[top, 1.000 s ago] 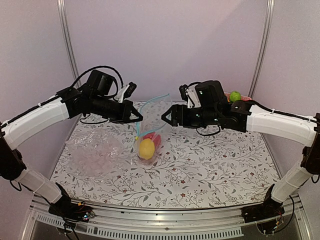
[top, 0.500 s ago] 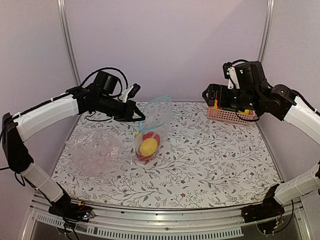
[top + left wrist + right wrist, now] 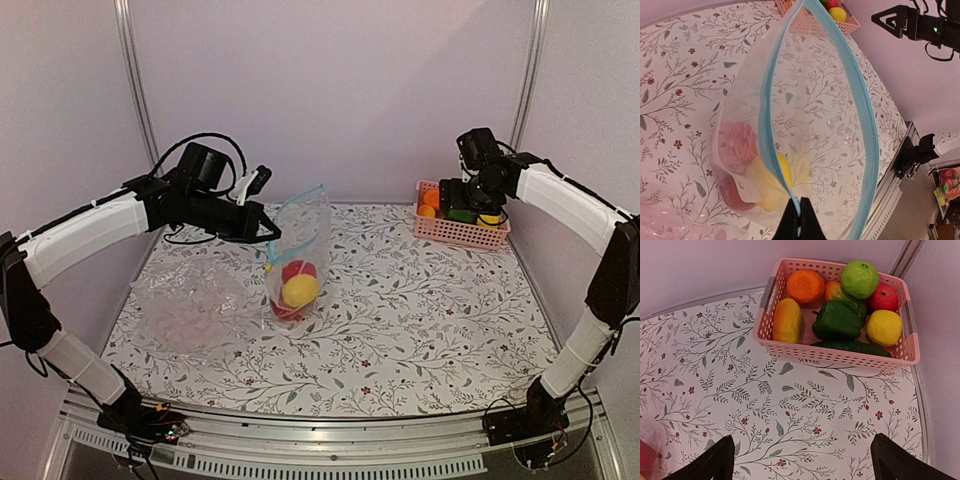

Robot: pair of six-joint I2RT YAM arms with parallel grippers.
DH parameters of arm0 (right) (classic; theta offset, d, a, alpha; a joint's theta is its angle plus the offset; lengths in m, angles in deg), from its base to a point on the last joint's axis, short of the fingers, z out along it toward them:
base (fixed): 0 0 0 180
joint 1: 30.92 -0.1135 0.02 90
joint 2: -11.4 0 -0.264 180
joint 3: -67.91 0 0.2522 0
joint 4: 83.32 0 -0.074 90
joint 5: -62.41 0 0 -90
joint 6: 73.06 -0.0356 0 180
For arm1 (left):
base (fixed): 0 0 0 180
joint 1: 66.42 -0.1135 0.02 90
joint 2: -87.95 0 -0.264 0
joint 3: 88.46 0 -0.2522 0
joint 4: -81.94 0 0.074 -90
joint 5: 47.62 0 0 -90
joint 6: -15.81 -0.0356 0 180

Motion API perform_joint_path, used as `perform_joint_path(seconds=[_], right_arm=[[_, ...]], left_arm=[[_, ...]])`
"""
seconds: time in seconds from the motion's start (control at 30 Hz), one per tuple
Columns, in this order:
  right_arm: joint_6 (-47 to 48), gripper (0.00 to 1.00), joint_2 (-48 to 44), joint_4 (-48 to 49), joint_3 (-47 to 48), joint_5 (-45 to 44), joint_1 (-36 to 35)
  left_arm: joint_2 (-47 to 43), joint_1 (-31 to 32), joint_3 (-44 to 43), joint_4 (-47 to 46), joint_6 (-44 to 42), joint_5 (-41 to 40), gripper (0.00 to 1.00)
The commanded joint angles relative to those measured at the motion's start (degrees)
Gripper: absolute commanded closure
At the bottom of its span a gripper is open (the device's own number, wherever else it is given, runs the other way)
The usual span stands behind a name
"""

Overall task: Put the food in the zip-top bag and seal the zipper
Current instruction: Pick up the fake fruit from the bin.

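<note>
The clear zip-top bag (image 3: 305,240) hangs open over the middle of the table, its bottom resting on the cloth. It holds a yellow fruit (image 3: 301,290) and red fruit (image 3: 296,270). My left gripper (image 3: 268,233) is shut on the near end of the blue-teal zipper (image 3: 298,200). In the left wrist view the pinched fingertips (image 3: 799,215) hold the zipper (image 3: 771,100), and the bag's mouth (image 3: 815,100) gapes wide. My right gripper (image 3: 462,200) is open and empty, above the pink basket (image 3: 465,235). The right wrist view shows that gripper (image 3: 802,465) over the cloth just in front of the basket (image 3: 840,354).
The basket holds several fruits and vegetables, among them an orange (image 3: 805,285), a green pepper (image 3: 837,320) and a lemon (image 3: 883,327). Another crinkled clear plastic sheet (image 3: 190,305) lies at the left of the table. Walls stand close behind and on both sides.
My right arm has swung away from the bag's mouth to the basket at the back right. My left gripper still holds the zipper, and the bag has shifted slightly.
</note>
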Motion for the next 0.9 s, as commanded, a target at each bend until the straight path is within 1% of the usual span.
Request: perform_joint_path(seconds=[0.0,0.17,0.3,0.4,0.47,0.53,0.57,0.87], right_arm=[[1.96,0.05,7.38,-0.28,4.97,1.43,5.41],[2.39,0.07,14.09,0.19,8.95,1.76,10.16],[3.16,0.14,20.80,0.68,12.68,2.49,13.51],[3.70,0.17,25.72,0.83,15.78,2.91,16.07],[3.69,0.17,28.42,0.87,17.83,4.52,17.52],[2.89,0.17,31.04,0.91,19.84,7.91,18.98],[2.55,0.17,31.85,0.91,20.63,8.03,19.58],[1.27,0.17,37.56,0.61,25.43,1.83,21.24]], left_arm=[[-1.24,-0.40,0.62,0.79,-0.87,-1.19,1.00],[-1.31,-0.43,0.62,0.79,-0.75,-1.02,1.00],[-0.89,-0.43,0.51,1.05,-0.76,-1.09,1.00],[-0.51,-0.43,0.44,1.30,-0.97,-1.77,1.00],[-0.52,-0.43,0.48,1.29,-0.96,-1.84,1.00],[-0.31,-0.43,0.48,1.27,-1.00,-1.87,1.00],[-0.24,-0.43,0.52,1.25,-0.94,-1.85,1.00],[0.05,-0.49,0.53,1.28,-0.97,-1.57,1.00]])
